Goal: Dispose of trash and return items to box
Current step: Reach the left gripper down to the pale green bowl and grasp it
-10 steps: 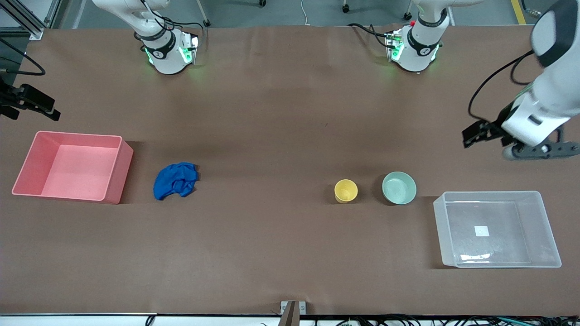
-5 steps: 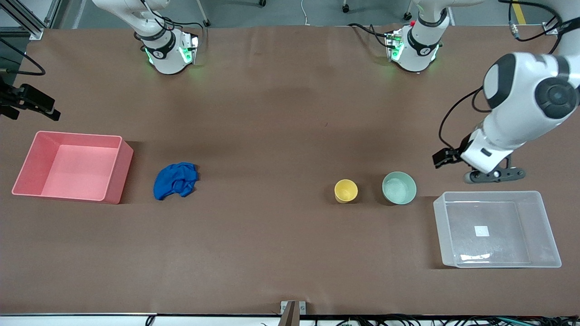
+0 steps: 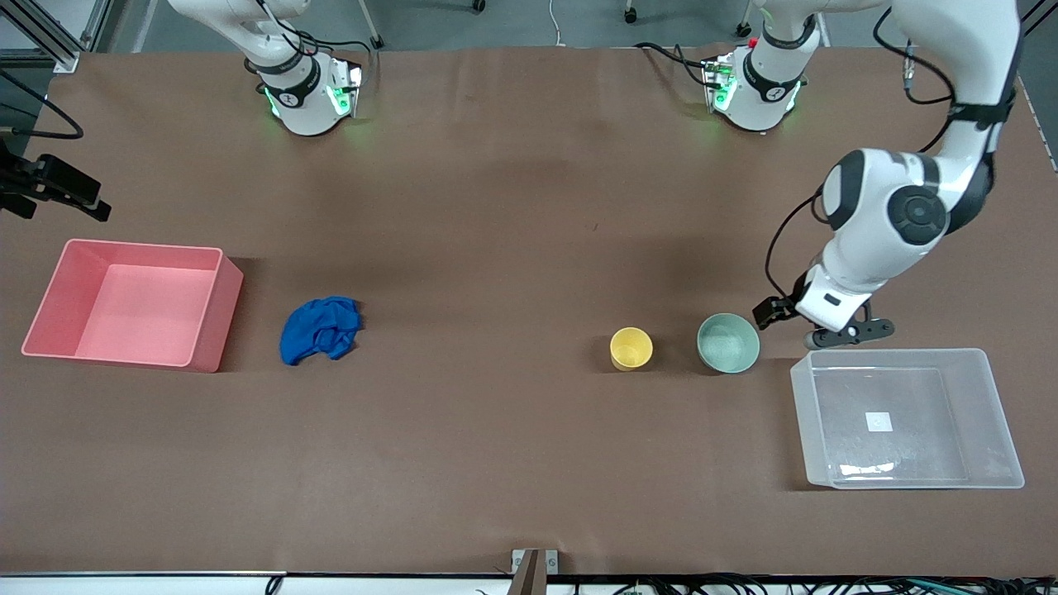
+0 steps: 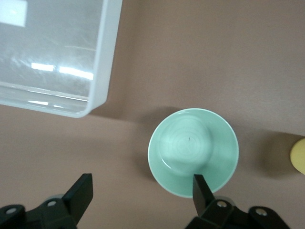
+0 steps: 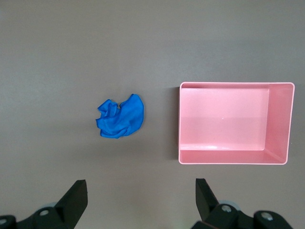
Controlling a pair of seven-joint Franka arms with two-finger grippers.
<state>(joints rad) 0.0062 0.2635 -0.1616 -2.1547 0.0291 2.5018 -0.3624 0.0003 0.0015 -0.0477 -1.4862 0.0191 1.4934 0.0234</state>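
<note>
The pale green bowl and the yellow cup stand side by side toward the left arm's end of the table. The clear box with a white label lies beside the bowl. My left gripper is open and empty, low over the table between the bowl and the box. In the left wrist view one finger overlaps the edge of the bowl. The blue trash wad lies near the right arm's end. My right gripper is open and empty, high over the table by the trash.
A pink bin stands beside the trash, at the right arm's end; it also shows in the right wrist view. My black right gripper with a cable juts in at that end. Brown table lies bare between trash and cup.
My left arm has swung in from the table's end and come down beside the green bowl and the clear box. The objects and the right arm have not moved.
</note>
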